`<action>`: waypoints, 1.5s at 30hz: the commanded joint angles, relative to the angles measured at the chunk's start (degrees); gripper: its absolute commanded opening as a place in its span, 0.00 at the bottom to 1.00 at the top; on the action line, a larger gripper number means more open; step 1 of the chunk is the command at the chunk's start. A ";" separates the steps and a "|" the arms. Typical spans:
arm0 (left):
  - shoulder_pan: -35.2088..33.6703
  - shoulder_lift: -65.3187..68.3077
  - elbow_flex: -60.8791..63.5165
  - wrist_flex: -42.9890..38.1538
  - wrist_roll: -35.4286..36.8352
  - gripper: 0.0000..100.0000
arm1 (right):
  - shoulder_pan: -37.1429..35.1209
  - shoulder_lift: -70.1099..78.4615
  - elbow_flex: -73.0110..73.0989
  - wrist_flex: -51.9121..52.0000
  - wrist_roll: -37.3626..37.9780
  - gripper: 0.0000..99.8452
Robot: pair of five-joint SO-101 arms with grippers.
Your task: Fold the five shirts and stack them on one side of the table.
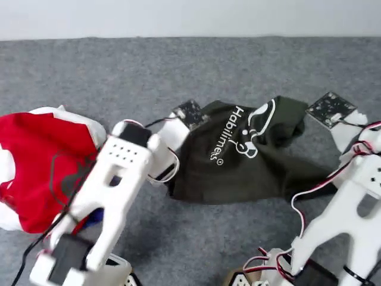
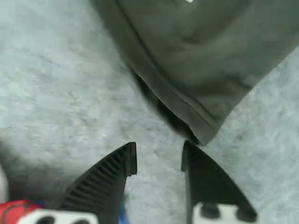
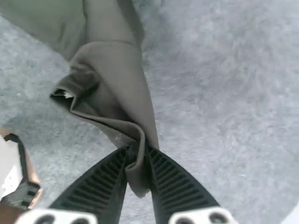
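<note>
Lying rumpled in the middle of the grey surface (image 1: 178,65), the green shirt (image 1: 238,155) is not yet folded. The right end effector (image 3: 138,163) pinches a bunched fold of it, and the left end effector (image 2: 159,161) hangs spread beside its hem corner. A red-and-white heap (image 1: 36,161) sits at one side, so most of the folding seems left.

Matt olive cloth shirt (image 1: 250,173), fuzzy grey table covering (image 1: 119,71), ribbed matt plastic jaws.
</note>
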 commanded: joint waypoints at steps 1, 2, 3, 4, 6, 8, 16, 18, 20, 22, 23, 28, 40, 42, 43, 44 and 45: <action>2.55 5.45 -4.26 0.35 -0.88 0.17 | 0.92 -2.68 0.53 2.24 0.44 0.01; 3.87 6.86 -5.41 1.14 -1.67 0.17 | 0.92 -2.68 0.79 2.24 0.44 0.01; 5.36 8.09 -6.64 1.58 -2.02 0.17 | 0.92 -2.68 0.88 2.24 0.44 0.01; 6.86 9.05 -7.78 1.76 -2.02 0.17 | 0.92 -2.68 0.88 2.24 0.44 0.01; 9.58 10.37 -10.24 2.02 -1.85 0.17 | 0.92 -2.68 0.88 2.24 0.44 0.01; 11.43 11.52 -12.35 1.67 -1.85 0.17 | 0.92 -2.59 0.88 2.24 0.44 0.01; 12.13 16.09 -17.36 -0.35 -1.76 0.17 | 0.92 -2.59 0.88 2.24 0.44 0.01; 11.87 18.90 -17.36 -0.26 -2.11 0.17 | 0.92 -2.59 0.70 2.24 0.44 0.01; 10.81 22.86 -17.36 0.26 -2.73 0.17 | 0.66 -2.68 0.62 2.24 0.44 0.01; 9.49 26.73 -17.63 1.67 -4.40 0.17 | 0.57 -2.68 0.53 2.24 0.44 0.01; 8.70 28.22 -17.71 2.20 -4.92 0.16 | 0.57 -2.68 0.53 2.15 0.44 0.01; 4.57 29.80 -17.54 6.33 -7.38 0.11 | 0.57 -2.68 0.53 2.15 0.53 0.01; 0.44 17.14 -17.54 14.07 -9.23 0.11 | 0.66 -2.68 0.53 2.15 0.44 0.01; 0.44 11.96 -17.63 14.68 -9.14 0.11 | 0.66 -2.68 0.53 2.15 0.44 0.01; 0.44 9.93 -17.54 15.03 -9.14 0.11 | 0.57 -2.68 0.53 2.15 0.44 0.01; 0.44 8.09 -17.27 15.21 -9.14 0.11 | 0.57 -2.68 0.53 2.15 0.44 0.01; 0.44 6.95 -17.10 15.38 -9.05 0.11 | 0.57 -2.68 0.53 2.15 0.26 0.01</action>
